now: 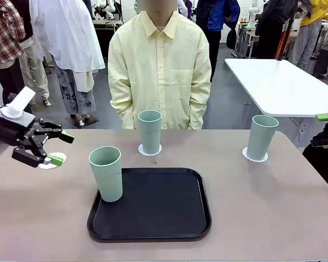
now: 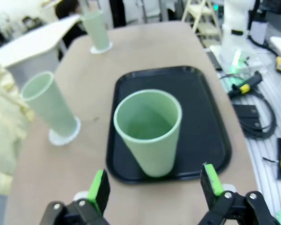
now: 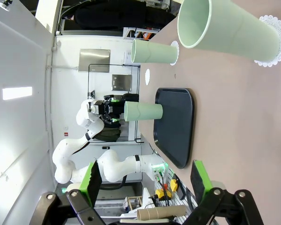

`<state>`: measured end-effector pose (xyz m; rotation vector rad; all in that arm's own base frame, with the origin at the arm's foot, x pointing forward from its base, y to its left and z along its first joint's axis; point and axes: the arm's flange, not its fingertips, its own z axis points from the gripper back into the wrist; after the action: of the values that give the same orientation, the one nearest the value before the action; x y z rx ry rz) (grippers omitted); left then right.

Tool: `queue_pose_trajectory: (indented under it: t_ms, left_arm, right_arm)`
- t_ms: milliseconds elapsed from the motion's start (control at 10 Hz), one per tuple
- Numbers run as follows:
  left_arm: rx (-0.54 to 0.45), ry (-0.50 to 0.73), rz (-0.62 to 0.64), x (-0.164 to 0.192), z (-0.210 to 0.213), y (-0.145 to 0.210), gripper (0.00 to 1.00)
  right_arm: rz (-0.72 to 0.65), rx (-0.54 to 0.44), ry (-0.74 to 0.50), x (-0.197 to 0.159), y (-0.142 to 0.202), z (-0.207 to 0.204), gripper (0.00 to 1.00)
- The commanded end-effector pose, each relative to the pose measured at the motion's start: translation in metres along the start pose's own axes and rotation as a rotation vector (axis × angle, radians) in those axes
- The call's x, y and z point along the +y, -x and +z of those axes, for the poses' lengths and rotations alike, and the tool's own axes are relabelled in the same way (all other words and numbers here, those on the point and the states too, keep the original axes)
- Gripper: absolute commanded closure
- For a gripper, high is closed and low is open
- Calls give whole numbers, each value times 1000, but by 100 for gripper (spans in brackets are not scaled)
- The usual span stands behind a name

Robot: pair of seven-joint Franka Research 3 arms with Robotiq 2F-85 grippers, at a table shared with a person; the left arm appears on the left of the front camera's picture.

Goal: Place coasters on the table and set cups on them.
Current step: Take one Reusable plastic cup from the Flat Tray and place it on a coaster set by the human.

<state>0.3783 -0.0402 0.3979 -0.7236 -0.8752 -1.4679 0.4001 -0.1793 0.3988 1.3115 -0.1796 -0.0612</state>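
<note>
- While the front view has the left gripper [image 1: 59,148] low over the left side of the table [image 1: 262,218], jaws wide with nothing in them, its own wrist cam lines the third cup [image 2: 150,131] up dead ahead between the two green pads, untouched.
- Front view also gives you the bare coaster [image 1: 52,160] right by that gripper. The lower pad overlaps it in the picture, but they don't touch.
- Right wrist cam: right gripper [image 3: 145,180] spread wide too, empty, hanging back off the table's right end, with the right cup [image 3: 225,26] closest to it.
- Edges: the third cup stands at the left side of the black tray [image 1: 169,207], tight against the rim. The tray itself sits close to the robot-side edge of the table.
- Plenty of bare tabletop between the tray and the right cup, and in front of the person [image 1: 159,71].
- Containers: the tray carries just that one cup. The left wrist cam looks straight down into it and shows plain green bottom.
- Middle cup [image 1: 150,131] and right cup each sit upright on their own doily, far side of the table.
</note>
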Motion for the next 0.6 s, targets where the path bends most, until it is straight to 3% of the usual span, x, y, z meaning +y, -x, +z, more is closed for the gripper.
queue_pose_trajectory:
  t_ms: [0, 300, 500]
  left_arm:
    - [-65, -49, 16, -18, -21, 22, 0]
    - [-114, -41, 78, -28, -34, 48, 0]
    - [-84, -19, 163, -29, -37, 55, 0]
  right_arm:
    - [-10, -3, 2, 3, 1, 0, 0]
    - [-10, -3, 2, 3, 1, 0, 0]
    - [-10, -3, 2, 3, 1, 0, 0]
